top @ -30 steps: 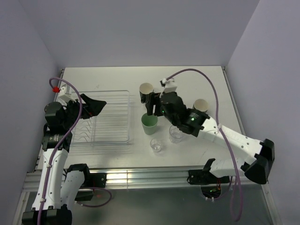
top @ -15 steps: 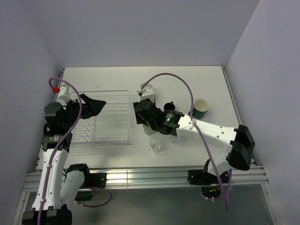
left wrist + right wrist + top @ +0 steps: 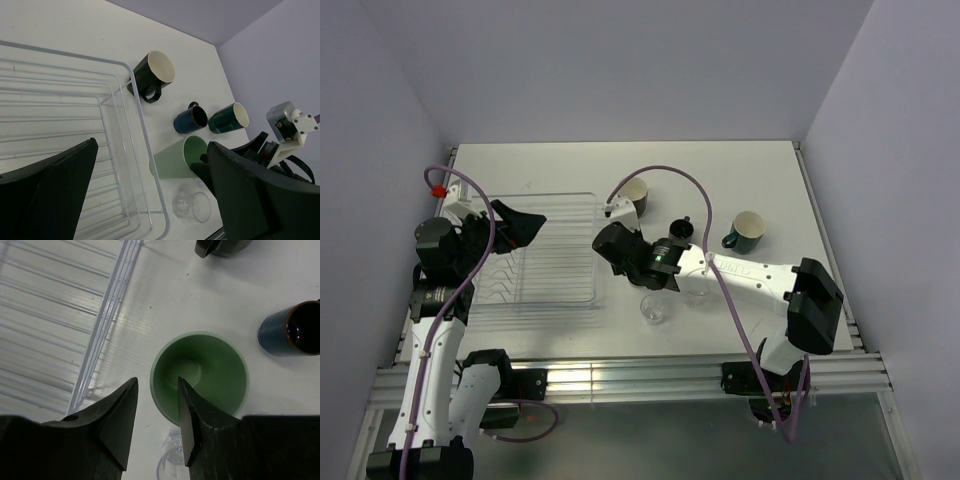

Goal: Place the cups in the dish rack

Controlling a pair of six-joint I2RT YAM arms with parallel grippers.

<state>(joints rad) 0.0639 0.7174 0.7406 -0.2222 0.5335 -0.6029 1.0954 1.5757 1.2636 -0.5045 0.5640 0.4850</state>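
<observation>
Since a second ago the right end effector (image 3: 157,381) has swung left and now straddles the mint tumbler's (image 3: 210,372) rack-side wall, one finger inside, one outside, not pinching yet: likely a rim grip for lifting. It stands on the surface (image 3: 165,290) just beside the rack (image 3: 107,315). Left end effector (image 3: 152,145) gapes wide over the rack.

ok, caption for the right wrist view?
Open jaws straddle the rim of the mint green tumbler, clear plastic dish rack alongside.
</observation>
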